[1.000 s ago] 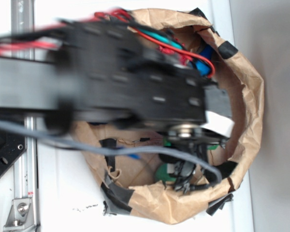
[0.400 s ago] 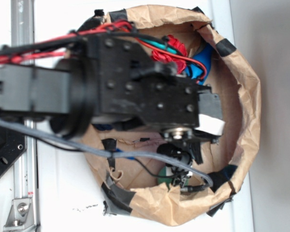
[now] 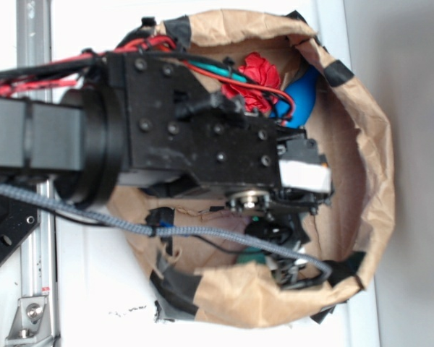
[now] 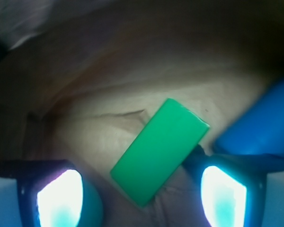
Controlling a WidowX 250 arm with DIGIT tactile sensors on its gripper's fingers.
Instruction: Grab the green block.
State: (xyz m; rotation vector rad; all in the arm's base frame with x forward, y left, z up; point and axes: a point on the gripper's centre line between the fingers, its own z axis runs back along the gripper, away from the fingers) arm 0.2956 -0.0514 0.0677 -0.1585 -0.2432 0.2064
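Observation:
The green block (image 4: 159, 150) lies flat and diagonal on the brown paper floor in the wrist view, its lower end between my fingers. My gripper (image 4: 142, 191) is open, with one lit fingertip (image 4: 59, 198) left of the block and the other (image 4: 223, 194) right of it, neither visibly touching. In the exterior view the gripper (image 3: 281, 249) reaches down inside the paper bag, and only a sliver of the green block (image 3: 250, 255) shows beneath it.
The crumpled brown paper bag (image 3: 372, 166) with black tape patches walls in the work area. A blue bottle (image 4: 261, 122) lies just right of the block, seen also as the blue bottle (image 3: 304, 92) at the bag's far side beside a red object (image 3: 259, 71). A grey cable (image 3: 202, 231) crosses the bag.
The arm has shifted slightly left and the gripper has sunk deeper into the bag. Less of the green block shows in the exterior view.

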